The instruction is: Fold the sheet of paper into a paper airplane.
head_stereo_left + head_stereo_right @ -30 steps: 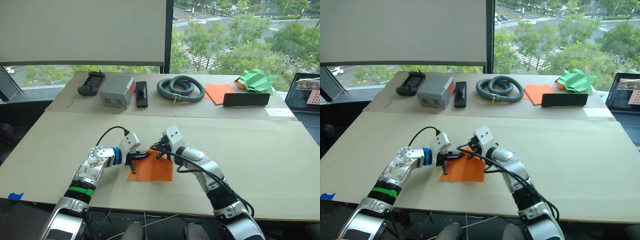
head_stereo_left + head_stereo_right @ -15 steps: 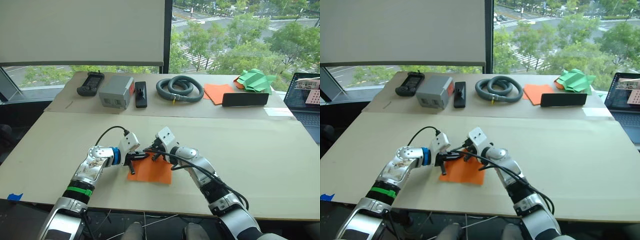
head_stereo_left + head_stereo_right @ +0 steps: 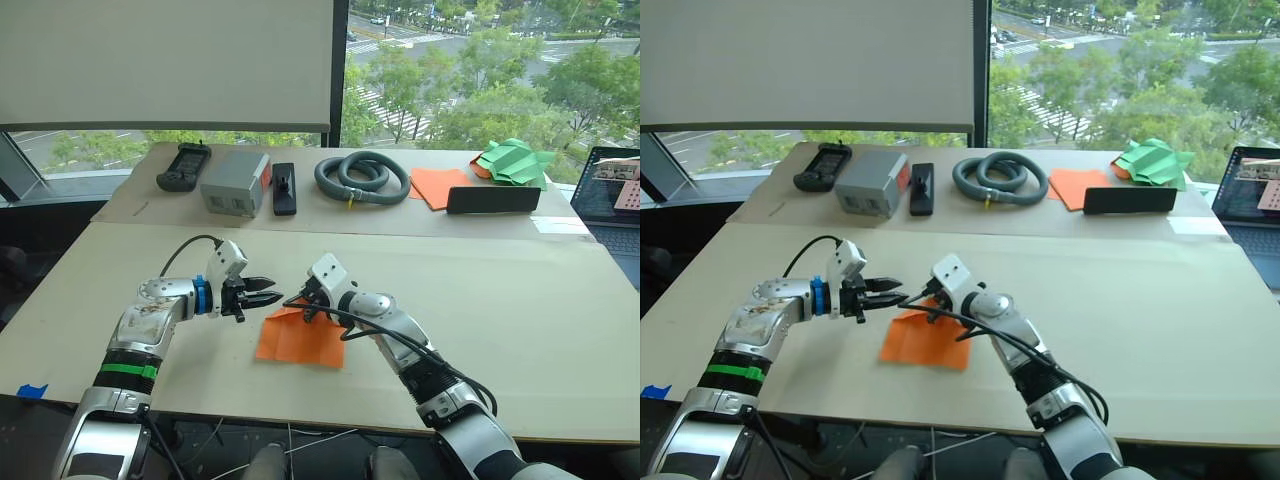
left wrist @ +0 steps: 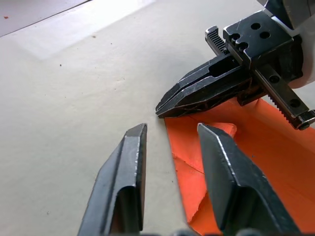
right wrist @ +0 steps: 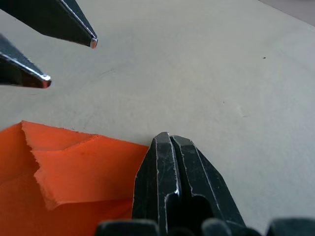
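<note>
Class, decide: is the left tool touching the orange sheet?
Apart. In the left wrist view the left tool hangs open above the sheet of paper.

The sheet of paper (image 3: 300, 338) lies on the near table (image 3: 520, 320), near its front edge. The left hand (image 3: 268, 293) hovers just off the sheet's far left corner; the right hand (image 3: 296, 307) rests at that corner.

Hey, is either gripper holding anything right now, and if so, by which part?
The left gripper is open and holds nothing. The right gripper is shut at the far edge of the sheet of paper; whether it pinches that edge cannot be told.
</note>
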Motion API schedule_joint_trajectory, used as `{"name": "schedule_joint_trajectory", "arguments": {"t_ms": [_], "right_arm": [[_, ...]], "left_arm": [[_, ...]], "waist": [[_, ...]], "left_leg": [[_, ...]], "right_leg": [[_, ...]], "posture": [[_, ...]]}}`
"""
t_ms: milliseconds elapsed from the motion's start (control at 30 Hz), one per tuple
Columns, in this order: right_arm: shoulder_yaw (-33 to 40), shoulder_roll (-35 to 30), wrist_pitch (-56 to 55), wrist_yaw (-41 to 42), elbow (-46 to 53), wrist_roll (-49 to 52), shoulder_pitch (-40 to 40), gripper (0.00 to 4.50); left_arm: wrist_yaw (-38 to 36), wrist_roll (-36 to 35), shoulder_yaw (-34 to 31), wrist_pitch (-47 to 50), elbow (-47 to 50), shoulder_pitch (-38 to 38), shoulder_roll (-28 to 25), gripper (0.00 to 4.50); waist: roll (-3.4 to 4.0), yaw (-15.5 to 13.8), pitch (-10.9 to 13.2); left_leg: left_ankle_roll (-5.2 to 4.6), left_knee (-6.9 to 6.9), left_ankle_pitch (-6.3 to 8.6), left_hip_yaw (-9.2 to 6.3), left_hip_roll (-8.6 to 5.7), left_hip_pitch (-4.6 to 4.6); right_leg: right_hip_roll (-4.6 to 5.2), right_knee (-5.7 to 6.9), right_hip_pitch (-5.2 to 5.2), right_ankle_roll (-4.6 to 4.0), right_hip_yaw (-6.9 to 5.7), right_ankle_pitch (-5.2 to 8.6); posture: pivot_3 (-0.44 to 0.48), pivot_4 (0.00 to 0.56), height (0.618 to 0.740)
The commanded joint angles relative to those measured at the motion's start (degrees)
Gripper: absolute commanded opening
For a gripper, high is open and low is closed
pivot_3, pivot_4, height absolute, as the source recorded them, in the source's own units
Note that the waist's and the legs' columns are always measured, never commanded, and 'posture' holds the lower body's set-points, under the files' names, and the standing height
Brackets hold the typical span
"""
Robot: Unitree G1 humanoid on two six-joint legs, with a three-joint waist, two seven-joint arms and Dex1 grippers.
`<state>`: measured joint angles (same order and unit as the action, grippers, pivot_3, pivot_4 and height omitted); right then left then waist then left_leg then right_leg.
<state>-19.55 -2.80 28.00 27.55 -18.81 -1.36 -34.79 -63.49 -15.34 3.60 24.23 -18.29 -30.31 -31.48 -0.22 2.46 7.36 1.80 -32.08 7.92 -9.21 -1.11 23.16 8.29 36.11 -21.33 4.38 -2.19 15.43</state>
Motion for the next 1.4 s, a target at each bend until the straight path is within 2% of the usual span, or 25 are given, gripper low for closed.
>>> {"name": "schedule_joint_trajectory", "arguments": {"t_ms": [33,67,333,633,867,1300,1400], "right_arm": [[-0.8,0.3,1.0,0.4,-1.1,-0.8,0.2,0.0],[-0.8,0.3,1.1,0.3,-1.0,-0.9,0.2,0.0],[-1.1,0.0,1.9,0.1,0.2,-1.3,1.0,0.0],[-1.4,-0.2,3.0,0.0,1.7,-2.2,1.6,0.0],[-1.5,-0.1,3.8,0.0,2.5,-2.6,2.2,0.0],[-1.8,0.0,3.8,0.2,2.1,-2.4,2.1,0.0],[-2.0,0.0,3.8,0.4,2.1,-2.4,2.0,0.0]], "left_arm": [[0.8,1.5,1.4,-1.3,-1.7,-2.2,1.0,0.31],[1.5,2.7,2.5,-2.1,-2.9,-2.8,1.8,0.01],[4.4,9.2,7.2,-8.8,-12.1,-7.1,6.4,0.01],[3.4,15.2,11.6,-13.3,-16.7,-5.8,5.3,0.01],[2.0,16.0,12.7,-13.2,-14.4,-2.2,3.7,0.01],[1.2,14.7,11.8,-8.5,-3.1,7.5,-1.4,0.01],[0.7,14.0,11.3,-7.2,0.5,10.7,-3.1,0.01]], "waist": [[-0.01,0.0,0.0],[-0.01,0.0,0.0],[-0.04,-0.1,0.0],[-0.04,0.0,-0.1],[0.07,0.2,-0.2],[0.27,0.2,-0.5],[0.28,0.4,-0.5]], "left_leg": [[0.0,0.0,0.0,0.0,0.0,0.0],[-0.01,0.0,0.0,-0.01,0.0,0.0],[-0.03,-0.01,-0.02,0.0,0.0,-0.01],[-0.05,-0.03,-0.03,0.02,0.0,-0.13],[-0.04,-0.02,-0.03,0.02,0.01,-0.29],[-0.02,0.02,-0.01,0.05,0.01,-0.37],[0.38,0.03,0.24,0.05,0.01,-0.4]], "right_leg": [[-0.01,0.0,-0.01,0.0,0.0,0.0],[-0.03,0.01,0.0,0.0,0.0,0.0],[-0.04,0.01,0.06,0.01,0.0,-0.01],[-0.04,0.0,0.18,0.02,0.0,-0.01],[-0.04,0.01,0.24,-0.03,0.08,0.02],[-0.04,0.03,0.21,-0.18,0.19,0.11],[-0.04,0.06,0.21,-0.2,0.2,0.13]], "posture": [[0.0,0.15,0.702],[0.0,0.15,0.702],[0.0,0.15,0.702],[0.0,0.15,0.702],[0.0,0.15,0.702],[0.0,0.15,0.702],[0.0,0.15,0.702]]}}
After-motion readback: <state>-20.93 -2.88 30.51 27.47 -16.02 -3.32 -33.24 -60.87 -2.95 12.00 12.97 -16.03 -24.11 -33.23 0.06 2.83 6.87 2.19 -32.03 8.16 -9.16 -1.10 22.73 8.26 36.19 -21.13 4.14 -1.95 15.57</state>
